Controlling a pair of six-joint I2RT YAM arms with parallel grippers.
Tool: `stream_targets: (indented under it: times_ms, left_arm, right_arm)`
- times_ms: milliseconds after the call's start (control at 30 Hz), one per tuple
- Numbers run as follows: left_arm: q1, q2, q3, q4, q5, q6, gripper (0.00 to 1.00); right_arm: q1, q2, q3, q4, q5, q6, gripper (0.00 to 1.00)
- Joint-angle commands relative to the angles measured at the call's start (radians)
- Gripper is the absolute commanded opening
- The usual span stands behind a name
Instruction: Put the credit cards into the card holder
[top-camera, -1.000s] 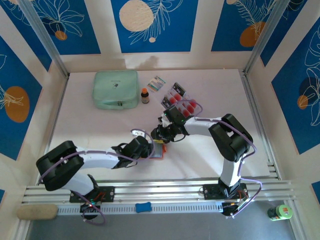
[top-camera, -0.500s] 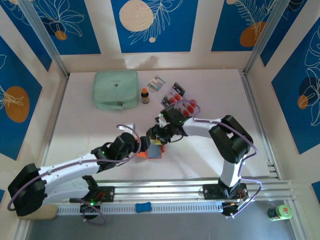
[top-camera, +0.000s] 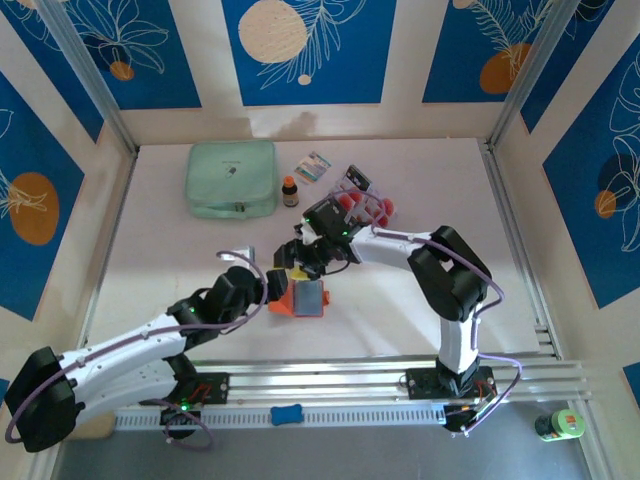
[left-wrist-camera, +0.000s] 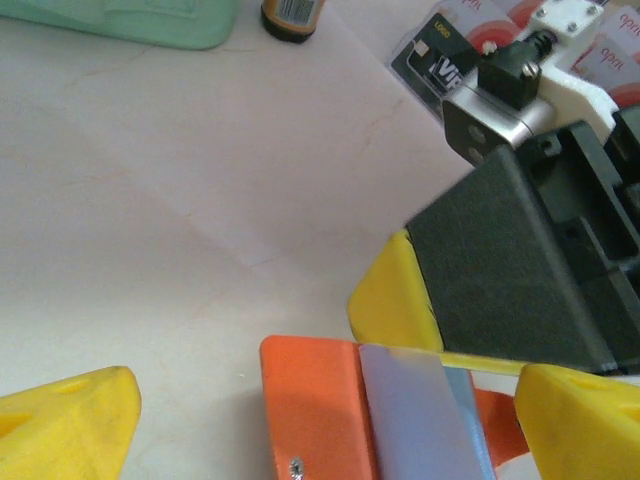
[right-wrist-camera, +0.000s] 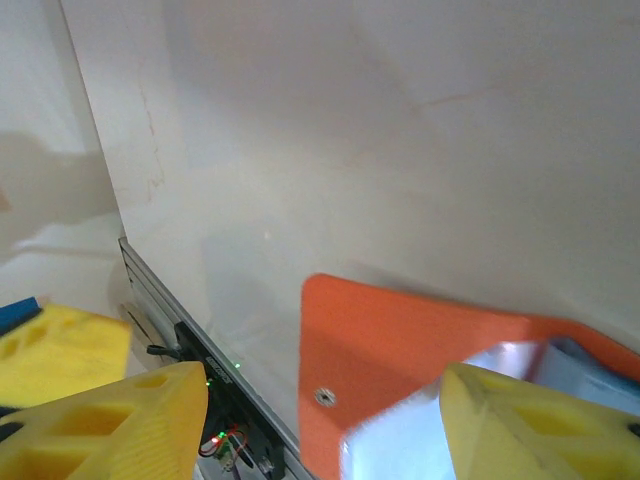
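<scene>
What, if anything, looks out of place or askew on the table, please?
Nothing looks spilled or damaged. The credit cards lie splayed in a loose overlapping fan, right of the small bottle in the top view, and the card holder lies open at a slight angle.

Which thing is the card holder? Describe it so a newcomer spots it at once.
Find the big mint-green zip pouch at the far left of the table, then come nearer and rightward to about the middle. The card holder lies open there: a small wallet with an orange cover and pale grey-blue clear pockets, far smaller than the pouch.
</scene>
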Motion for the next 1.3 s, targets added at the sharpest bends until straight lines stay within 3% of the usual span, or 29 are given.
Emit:
stream_targets:
  times_ms: [0,333,600,867,1033,1267]
  left_arm:
    - [0.006,-0.02,-0.018,-0.038,0.014,0.027,0.96]
    - [0.008,-0.015,-0.031,-0.048,0.024,0.031,0.96]
    - [0.008,0.108,-0.032,-0.037,0.05,0.076,0.96]
    - [0.008,0.181,-0.06,-0.02,0.032,0.068,0.96]
    - [0.008,0.212,-0.063,-0.01,0.026,0.057,0.96]
    - [0.008,0.24,-0.06,0.005,0.023,0.051,0.96]
  right_arm:
    - [0.024,0.035,0.046,-0.009,-0.021,0.027,0.63]
    - [0.026,0.09,0.043,0.044,-0.032,0.078,0.63]
    - [0.013,0.084,0.026,0.084,-0.049,0.103,0.63]
    - [-0.023,-0.012,-0.026,0.088,-0.034,0.079,0.63]
    - [-0.044,-0.114,-0.074,-0.05,0.05,-0.029,0.62]
    - [-0.033,-0.219,-0.135,-0.33,0.317,-0.213,0.62]
